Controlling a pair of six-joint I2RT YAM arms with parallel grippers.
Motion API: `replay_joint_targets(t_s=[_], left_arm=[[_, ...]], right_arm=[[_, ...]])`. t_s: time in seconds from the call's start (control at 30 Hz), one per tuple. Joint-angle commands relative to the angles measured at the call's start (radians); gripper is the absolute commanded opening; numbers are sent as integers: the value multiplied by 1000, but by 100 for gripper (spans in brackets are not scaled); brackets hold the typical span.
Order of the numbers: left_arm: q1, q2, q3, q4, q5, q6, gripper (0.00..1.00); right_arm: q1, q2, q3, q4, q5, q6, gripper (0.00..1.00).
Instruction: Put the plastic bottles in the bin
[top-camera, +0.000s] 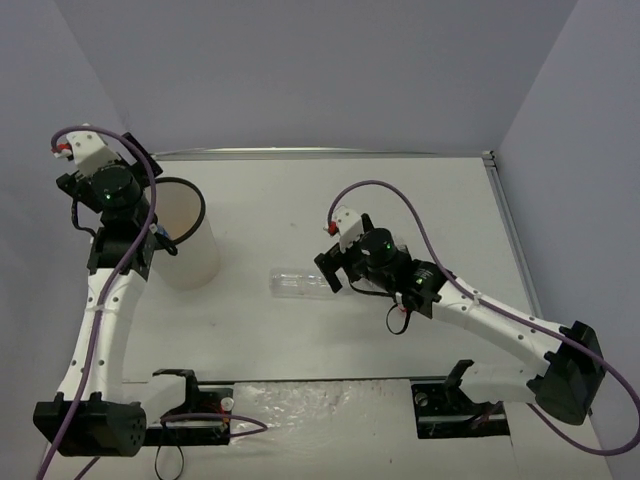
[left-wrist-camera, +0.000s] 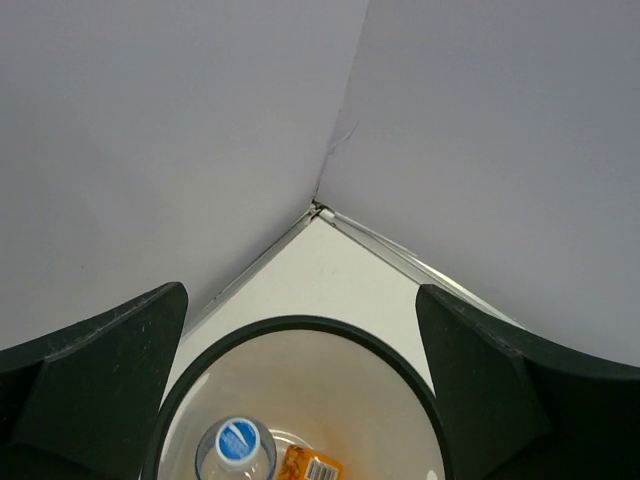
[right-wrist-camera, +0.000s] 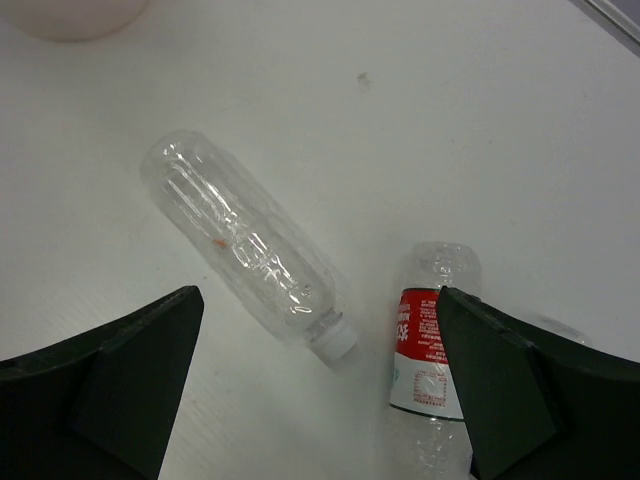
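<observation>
The bin (top-camera: 192, 262) stands at the left of the table. My left gripper (top-camera: 114, 167) hangs open and empty over its black rim (left-wrist-camera: 300, 322). Inside the bin lie a blue-capped bottle (left-wrist-camera: 235, 446) and an orange-labelled bottle (left-wrist-camera: 311, 465). A plain clear bottle (top-camera: 298, 283) lies on its side mid-table. My right gripper (top-camera: 331, 266) is open just right of it. In the right wrist view the clear bottle (right-wrist-camera: 248, 250) and a red-labelled bottle (right-wrist-camera: 428, 355) lie between and ahead of the open fingers (right-wrist-camera: 112, 390). The black-labelled bottle is out of view.
Purple-grey walls close the table at the back and sides. A metal strip (top-camera: 505, 235) runs along the table's right edge. The arm bases (top-camera: 185, 420) sit at the near edge.
</observation>
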Motion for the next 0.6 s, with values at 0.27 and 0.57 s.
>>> replay_joint_targets(t_s=[0.27, 0.57], left_arm=[[-1, -79, 188, -279, 518, -84, 97], [-283, 19, 203, -337, 558, -162, 97]], right_arm=[[-1, 32, 23, 108, 199, -53, 100], [-245, -33, -19, 121, 320, 282, 100]])
